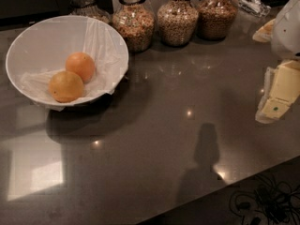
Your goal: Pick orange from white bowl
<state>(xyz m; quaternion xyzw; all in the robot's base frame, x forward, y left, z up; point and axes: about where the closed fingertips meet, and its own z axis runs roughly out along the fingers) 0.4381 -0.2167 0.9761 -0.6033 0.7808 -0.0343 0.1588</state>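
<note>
Large, wide white bowl (18,41) with sloping sides sits at the left of the dark, glossy stone counter (187,139), lined with crinkled thin white plastic or paper that laps over its near rim. The liner likely serves to cushion the fruit and keep the bowl clean.

Two fruits rest low in the bowl, touching each other, settled where the slope lets them roll to. Target: the round, deep reddish-orange orange (80,66), smooth-skinned, the slightly smaller one, lying behind and to the right of the paler yellow-orange fruit (66,86). Its top is exposed and unobstructed from above.

The pale, cream-and-white gripper (276,97) hangs at the far right edge of the view, over the counter, well apart from the bowl and holding nothing. Its fingers are spread wide open.

Behind the bowl, a row of glass jars of grains (177,20) stands along the back of the counter, the nearest just beside the bowl's rear rim. Judgement: approach from above seems safest, given jars behind and the neighbouring fruit in contact.
</note>
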